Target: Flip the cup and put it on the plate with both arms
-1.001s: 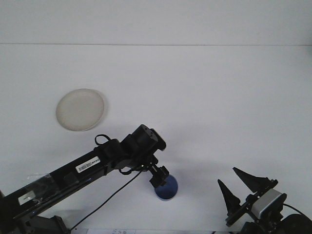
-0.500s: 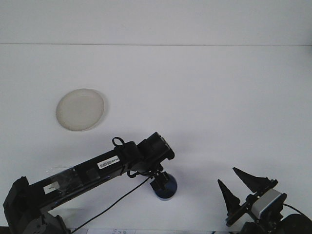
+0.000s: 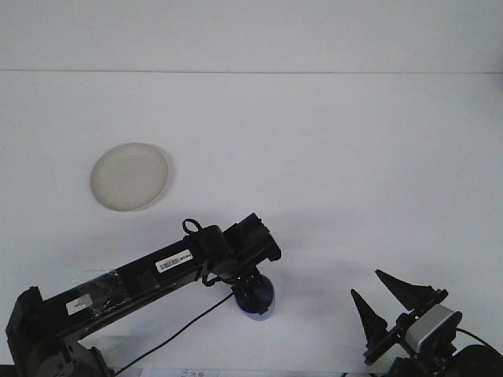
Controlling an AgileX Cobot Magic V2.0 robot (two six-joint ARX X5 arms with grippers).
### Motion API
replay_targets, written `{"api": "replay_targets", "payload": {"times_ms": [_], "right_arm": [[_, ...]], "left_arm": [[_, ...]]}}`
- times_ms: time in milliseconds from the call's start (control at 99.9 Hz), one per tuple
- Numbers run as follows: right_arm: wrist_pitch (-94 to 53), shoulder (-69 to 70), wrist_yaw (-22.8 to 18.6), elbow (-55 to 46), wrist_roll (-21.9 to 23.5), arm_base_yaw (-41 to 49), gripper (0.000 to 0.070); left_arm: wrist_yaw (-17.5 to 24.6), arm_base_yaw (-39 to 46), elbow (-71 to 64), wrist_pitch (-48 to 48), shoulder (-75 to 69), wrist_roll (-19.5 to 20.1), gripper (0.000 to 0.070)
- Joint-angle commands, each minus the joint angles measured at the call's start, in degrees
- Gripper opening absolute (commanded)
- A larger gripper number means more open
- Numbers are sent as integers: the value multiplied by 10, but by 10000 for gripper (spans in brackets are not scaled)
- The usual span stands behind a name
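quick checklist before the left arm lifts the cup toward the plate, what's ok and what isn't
1. Left gripper at the blue cup: ok, it is down over the cup.
2. Firm grasp on the cup: cannot tell, the wrist hides the fingers.
3. Cup orientation: cannot tell, mostly covered by the gripper.
4. Plate free to receive: ok, nothing lies on it.
5. Path from cup to plate: ok, only bare white table between them.
6. Right gripper out of the way: ok, open and apart from the cup, at the lower right.
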Motion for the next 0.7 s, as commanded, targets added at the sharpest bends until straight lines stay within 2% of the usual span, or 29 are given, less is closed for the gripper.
{"api": "replay_targets", "payload": {"times_ms": [0,150,290,340,560,690], "right_arm": [[4,-2,0,1,8,6,416],[3,-2,0,1,8,6,416],[3,-2,0,1,8,6,416],[3,-2,0,1,8,6,416],[3,-2,0,1,8,6,416],[3,-2,0,1,8,6,416]], "left_arm": [[-22,6,35,-17,-2,6,5],[-51,53,82,-58,-47,26,4],[-141,143,97,-75,-94,36,4],[-158,189,98,-75,-104,38,4],[-152,415,98,-35,-87,37,4],[-105,504,100,11,-48,33,4]]}}
